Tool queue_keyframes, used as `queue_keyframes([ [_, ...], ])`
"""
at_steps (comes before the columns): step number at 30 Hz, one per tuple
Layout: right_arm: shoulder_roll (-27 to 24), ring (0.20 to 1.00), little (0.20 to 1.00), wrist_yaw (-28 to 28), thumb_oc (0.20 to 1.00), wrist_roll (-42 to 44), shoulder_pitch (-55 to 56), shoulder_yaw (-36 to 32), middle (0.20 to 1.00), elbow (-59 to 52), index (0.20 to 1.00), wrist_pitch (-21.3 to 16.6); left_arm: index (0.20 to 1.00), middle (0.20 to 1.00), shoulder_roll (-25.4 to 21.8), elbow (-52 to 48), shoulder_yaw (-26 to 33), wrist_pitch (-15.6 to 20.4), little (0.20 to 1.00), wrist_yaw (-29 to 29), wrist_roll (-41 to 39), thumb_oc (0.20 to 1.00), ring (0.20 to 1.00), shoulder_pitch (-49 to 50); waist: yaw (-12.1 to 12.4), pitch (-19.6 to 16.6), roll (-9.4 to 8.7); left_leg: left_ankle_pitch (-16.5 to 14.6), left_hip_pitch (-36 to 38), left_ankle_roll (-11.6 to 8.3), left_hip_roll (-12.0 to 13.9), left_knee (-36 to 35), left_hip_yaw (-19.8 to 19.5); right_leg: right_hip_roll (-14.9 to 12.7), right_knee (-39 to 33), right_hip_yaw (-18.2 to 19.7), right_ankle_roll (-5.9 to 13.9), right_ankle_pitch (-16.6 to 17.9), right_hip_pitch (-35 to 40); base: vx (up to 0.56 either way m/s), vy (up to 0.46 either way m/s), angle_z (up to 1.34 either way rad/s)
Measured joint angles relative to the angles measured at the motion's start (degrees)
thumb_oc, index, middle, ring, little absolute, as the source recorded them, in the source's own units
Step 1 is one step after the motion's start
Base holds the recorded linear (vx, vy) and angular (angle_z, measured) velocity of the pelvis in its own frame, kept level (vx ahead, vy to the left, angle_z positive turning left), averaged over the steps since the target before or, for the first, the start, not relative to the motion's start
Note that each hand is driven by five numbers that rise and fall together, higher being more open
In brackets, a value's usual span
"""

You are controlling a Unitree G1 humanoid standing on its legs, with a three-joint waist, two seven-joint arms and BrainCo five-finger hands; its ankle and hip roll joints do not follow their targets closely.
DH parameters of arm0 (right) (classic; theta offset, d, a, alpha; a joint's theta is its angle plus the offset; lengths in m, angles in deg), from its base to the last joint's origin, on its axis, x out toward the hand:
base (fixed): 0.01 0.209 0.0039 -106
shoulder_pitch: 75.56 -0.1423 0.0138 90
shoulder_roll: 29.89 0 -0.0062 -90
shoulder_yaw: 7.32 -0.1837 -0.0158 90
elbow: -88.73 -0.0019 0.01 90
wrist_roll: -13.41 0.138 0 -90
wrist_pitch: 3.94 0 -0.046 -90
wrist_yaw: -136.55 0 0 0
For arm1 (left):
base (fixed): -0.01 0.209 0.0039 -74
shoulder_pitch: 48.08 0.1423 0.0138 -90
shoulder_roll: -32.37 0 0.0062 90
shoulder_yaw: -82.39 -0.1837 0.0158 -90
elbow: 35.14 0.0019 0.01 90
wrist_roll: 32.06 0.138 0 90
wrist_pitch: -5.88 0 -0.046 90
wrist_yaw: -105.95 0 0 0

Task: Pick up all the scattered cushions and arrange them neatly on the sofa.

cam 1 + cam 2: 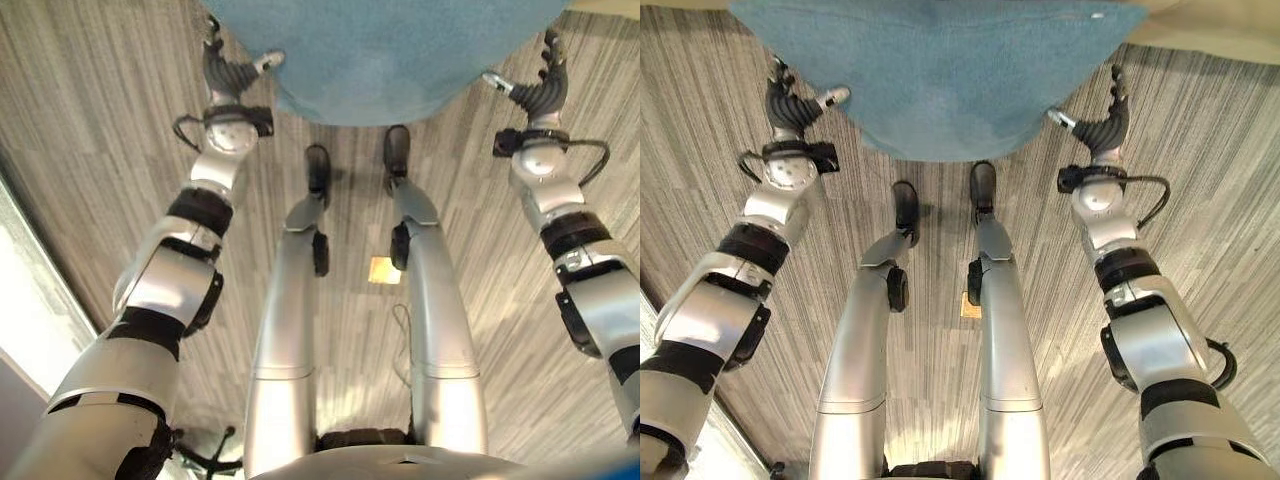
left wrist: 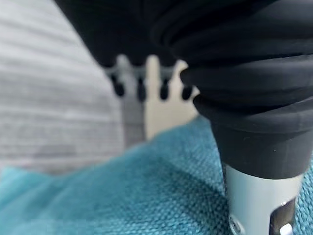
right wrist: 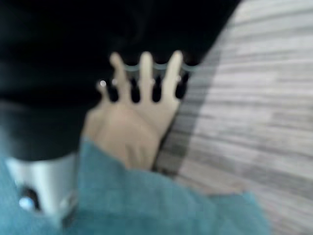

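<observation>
A large teal cushion hangs in front of me above the floor, between my two open hands. My left hand lies against its left edge and my right hand against its right edge. Both hands have straight fingers, and each thumb touches the fabric. In the left wrist view the fingers reach past the teal cloth towards a beige surface, perhaps the sofa. The right wrist view shows that hand's fingers stretched the same way over the cushion. A beige strip lies beyond the cushion.
Grey striped carpet covers the floor all around. A small tan square lies on the carpet below me. A bright wall or window edge runs along the left, with a black chair base near it.
</observation>
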Motion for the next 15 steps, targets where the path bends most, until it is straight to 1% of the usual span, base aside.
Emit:
queue_keyframes([
  [1,-0.02,1.000,1.000,0.18,1.000,0.71,-0.14,0.03,1.000,-0.12,1.000,-0.02,1.000,1.000,-0.17,-0.37,-0.31,0.05,1.000,-0.05,-0.52,1.000,1.000,-0.11,0.01,0.00,0.00,-0.09,-0.10,0.12,0.02,0.06,0.03,0.01,-0.01,0.03,0.38,-0.23,-0.07,0.04,0.012,-0.04],
  [4,-0.28,1.000,1.000,0.51,1.000,1.08,-1.31,0.46,1.000,-0.39,1.000,0.07,1.000,1.000,0.21,-0.77,-1.18,0.85,1.000,-0.80,-2.81,1.000,1.000,-0.55,0.06,-0.06,0.03,-0.11,-1.29,0.15,0.02,0.30,0.08,-0.03,0.14,0.06,0.48,-0.23,-1.23,0.04,0.018,-0.01],
  [5,-0.29,1.000,1.000,0.73,1.000,1.19,-5.05,2.31,1.000,-0.38,1.000,0.06,1.000,1.000,0.84,-1.00,-1.77,1.29,1.000,-0.96,-4.53,1.000,1.000,-1.94,0.21,-0.03,0.01,-0.15,-3.45,0.22,0.03,1.20,0.45,0.02,1.10,0.33,0.46,-0.11,-3.58,0.04,0.000,0.00],
  [7,-0.33,1.000,1.000,0.84,1.000,1.21,-5.23,2.30,1.000,-0.33,1.000,0.07,1.000,1.000,0.69,-0.99,-1.76,1.29,1.000,-1.03,-4.55,1.000,1.000,-2.02,0.31,-0.03,0.01,-0.14,-3.39,0.22,0.05,1.21,0.66,0.04,1.25,0.54,0.16,0.10,-3.66,0.03,-0.004,0.00],
  [9,0.22,1.000,1.000,0.68,1.000,1.33,-7.70,4.68,1.000,0.09,1.000,0.32,1.000,1.000,2.04,-1.55,-2.31,1.25,1.000,-0.60,-4.73,1.000,1.000,-3.31,0.48,-0.05,0.04,-0.14,-3.34,0.23,0.07,1.27,0.70,0.05,1.20,0.57,0.32,0.10,-3.54,0.00,0.000,0.00],
  [10,0.35,1.000,1.000,0.73,1.000,1.33,-8.27,4.77,1.000,0.15,1.000,0.32,1.000,1.000,2.38,-2.29,-2.11,1.38,1.000,-0.63,-4.72,1.000,1.000,-4.05,0.49,-0.05,0.04,-0.09,-3.37,0.27,0.07,1.26,0.68,0.05,1.14,0.56,0.57,0.11,-3.53,0.00,0.000,0.00],
  [11,0.56,1.000,1.000,0.79,1.000,1.34,-8.32,5.02,1.000,0.12,1.000,0.32,1.000,1.000,3.01,-2.55,-1.97,1.37,1.000,-0.58,-4.72,1.000,1.000,-4.06,0.57,-0.05,0.04,0.00,-3.30,0.37,0.08,1.31,0.70,0.03,1.17,0.55,0.34,0.28,-3.41,0.00,0.000,0.00],
  [12,2.03,1.000,1.000,0.75,1.000,1.41,-8.55,5.93,1.000,0.28,1.000,0.49,1.000,1.000,4.08,-2.56,-2.38,1.36,1.000,0.12,-4.72,1.000,1.000,-3.97,0.57,-0.05,0.04,0.02,-3.27,0.41,0.09,1.50,0.67,0.04,1.19,0.53,0.43,0.32,-3.30,0.00,0.000,0.00],
  [15,2.93,1.000,1.000,0.80,1.000,1.38,-8.97,6.98,1.000,0.34,1.000,0.92,1.000,1.000,4.64,-2.56,-2.38,1.37,1.000,0.47,-4.71,1.000,1.000,-4.16,0.71,-0.06,0.05,0.42,-3.15,0.41,0.11,1.28,0.68,0.04,0.88,0.49,0.14,0.91,-3.12,0.00,0.000,0.00],
])
